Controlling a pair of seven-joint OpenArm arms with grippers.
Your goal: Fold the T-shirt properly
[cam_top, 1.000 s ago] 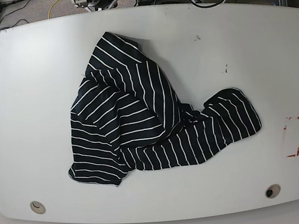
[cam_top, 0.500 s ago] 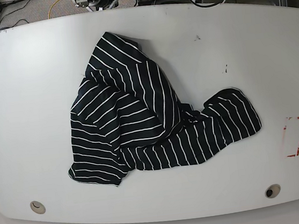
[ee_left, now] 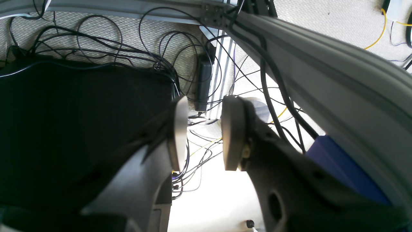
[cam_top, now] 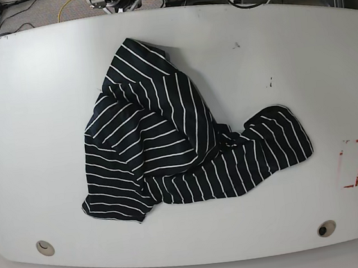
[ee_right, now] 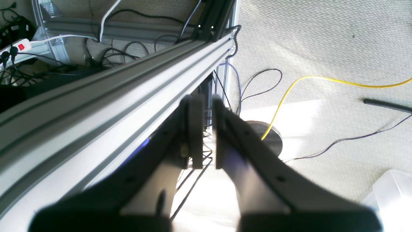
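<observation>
The T-shirt [cam_top: 180,143] lies crumpled near the middle of the white surface [cam_top: 35,124], one lobe spread toward the red mark [cam_top: 352,163]. Both grippers show at the top edge of the base view. The left end effector [ee_left: 204,133] is empty, its pads narrowly parted over floor cables [ee_left: 96,42]. The right end effector [ee_right: 207,132] is closed, empty, beside a rail [ee_right: 112,96].

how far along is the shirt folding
Nothing looks done yet: the T-shirt lies crumpled in a heap on the white table, no neat fold showing. Nothing is in hand: the left gripper is open and empty, the right gripper shut and empty, both looking at floor cables away from the shirt. Spreading it flat and every fold are left.
</observation>
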